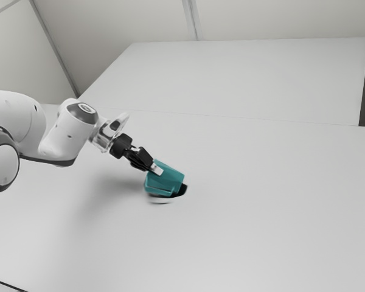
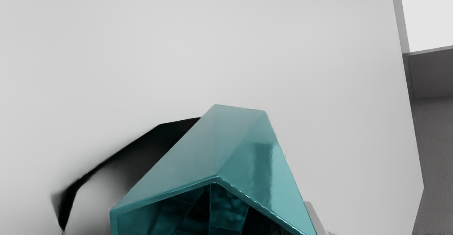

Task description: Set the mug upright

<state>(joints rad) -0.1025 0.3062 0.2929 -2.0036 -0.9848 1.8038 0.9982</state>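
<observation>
Exterior view: the counter [image 1: 249,201] is a smooth, pale grey, matte surface spanning most of the frame. A thin seam crosses it from the left toward the right edge. Above this seam, in the upper part of the frame, lies a second pale panel [image 1: 243,76] with straight edges and a corner at upper right. Light grey walls [image 1: 134,18] close the room along the top, with a narrow vertical strip [image 1: 192,18] near top center. A dark diagonal edge line [image 1: 55,50] runs down the upper left. The arm [image 1: 67,137] enters from the left edge.

The mug [image 1: 169,180], teal and faceted, is located just left of and below frame center. Its position is tilted, not upright. A small black shadow [image 1: 182,190] lies at its lower right; whether the mug touches the counter cannot be determined. The tool [image 1: 156,170] is at the upper left part of the mug. Tool state: closed on the mug.

Wrist view: the open mouth of the mug faces the camera, and its narrower end points away. Beyond the counter's straight edge are a bright white pane [image 2: 430,15] and a dark grey, grainy surface [image 2: 435,139].
</observation>
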